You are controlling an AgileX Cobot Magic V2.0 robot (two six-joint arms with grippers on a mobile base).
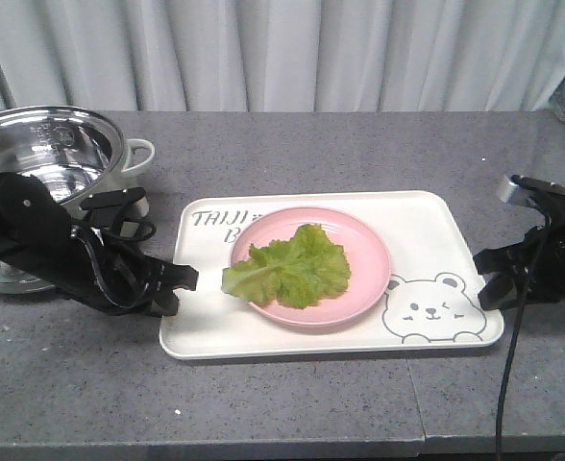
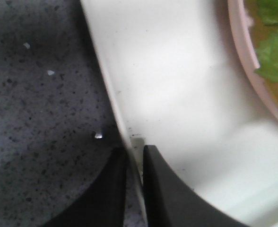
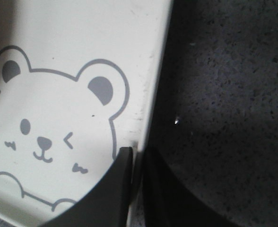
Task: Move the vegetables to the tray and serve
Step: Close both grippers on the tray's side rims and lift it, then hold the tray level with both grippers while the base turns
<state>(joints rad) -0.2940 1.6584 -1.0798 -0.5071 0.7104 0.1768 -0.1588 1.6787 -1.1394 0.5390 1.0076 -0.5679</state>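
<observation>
The vegetables (image 1: 290, 269), a crinkly green lettuce leaf, lie on a round pink plate (image 1: 364, 252) that stands on the cream tray (image 1: 206, 331) with the bear drawing (image 1: 431, 309). My left gripper (image 1: 188, 284) is shut on the tray's left rim (image 2: 111, 97), one finger inside the tray and one outside. At the opposite side my right gripper (image 1: 489, 288) is shut on the right rim (image 3: 158, 75) beside the bear (image 3: 49, 127). A bit of lettuce (image 2: 276, 61) and plate edge (image 2: 245, 52) show in the left wrist view. The tray rests on the grey counter.
A steel pot (image 1: 42, 154) with a pale handle (image 1: 143, 154) stands at the back left, just behind my left arm. Grey curtains hang behind the counter. The counter's front edge (image 1: 263, 447) runs close below the tray.
</observation>
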